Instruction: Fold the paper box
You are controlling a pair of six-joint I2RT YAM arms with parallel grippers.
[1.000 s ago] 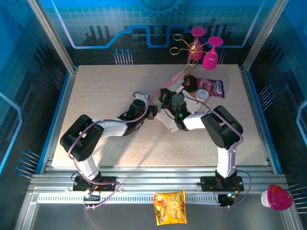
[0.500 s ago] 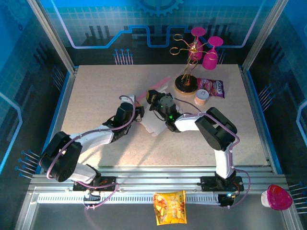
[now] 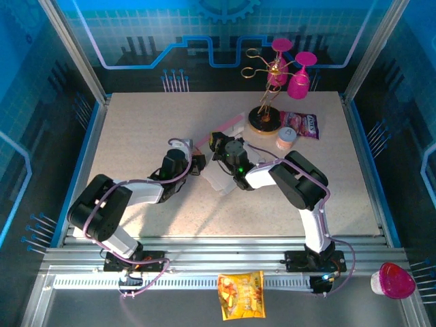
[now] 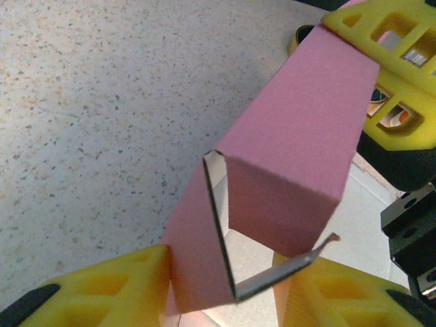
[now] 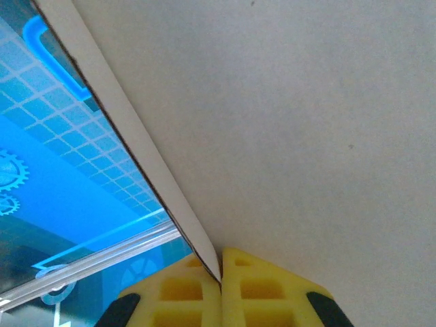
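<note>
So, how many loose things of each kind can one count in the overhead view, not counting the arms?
paper box: 1
magenta goblets: 2
snack bags: 2
goblet rack: 1
small round tub: 1
pink-and-white container: 1
Total: 8

The speckled beige bench [image 3: 136, 136] carries, at its far right, a gold wire stand [image 3: 262, 122], a glossy pink snack bag [image 3: 300, 125] and a small tub [image 3: 286, 137] close together.

From my end the paper box [image 4: 286, 153] is thin pink card, paler inside, only partly folded, w/ one flap creased into a V. Sheet's tilted, approx mid-table.
</note>
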